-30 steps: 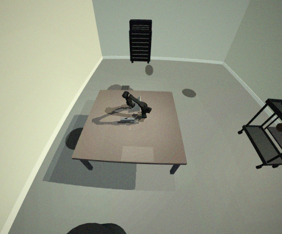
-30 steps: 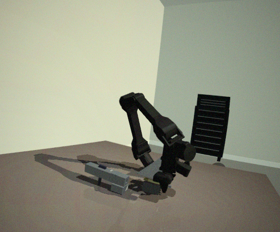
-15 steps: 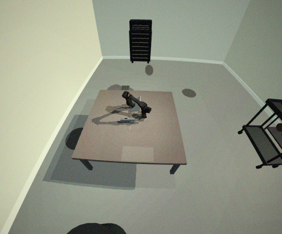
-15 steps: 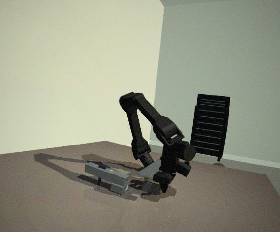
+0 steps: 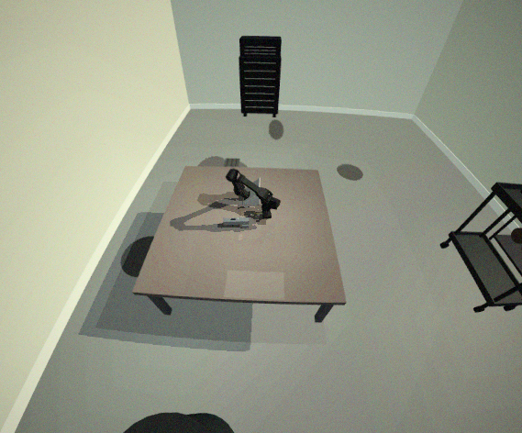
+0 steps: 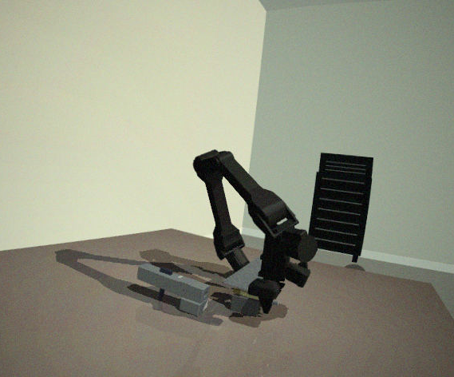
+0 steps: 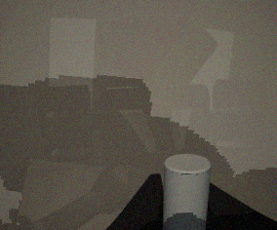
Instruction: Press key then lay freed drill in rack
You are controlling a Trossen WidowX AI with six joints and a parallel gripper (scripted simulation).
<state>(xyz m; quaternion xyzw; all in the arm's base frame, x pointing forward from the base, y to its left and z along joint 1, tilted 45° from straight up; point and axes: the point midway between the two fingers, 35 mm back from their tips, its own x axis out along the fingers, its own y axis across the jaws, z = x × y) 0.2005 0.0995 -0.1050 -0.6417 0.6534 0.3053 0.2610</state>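
Observation:
My gripper [image 5: 266, 216] [image 6: 265, 311] [image 7: 171, 182] points down and is shut on the drill, low over the table. The drill's pale grey round end [image 7: 186, 195] stands out between the dark fingers in the wrist view. A yellow strip [image 6: 241, 292], apparently part of the drill, shows left of the fingers, over a low grey block [image 6: 241, 304] that looks like the rack. Whether the drill touches the block is hidden. A long grey holder [image 5: 236, 221] [image 6: 172, 284] stands to the left, with a dark blue piece [image 6: 165, 271] on top, perhaps the key.
A tilted pale grey panel [image 5: 252, 197] [image 6: 245, 276] stands behind the grey block, near the arm's base. All of it is on the brown table [image 5: 294, 251] [image 6: 97, 344]. A black drawer cabinet [image 5: 260, 79] [image 6: 340, 206] is by the far wall; a black cart [image 5: 480, 260] is at right.

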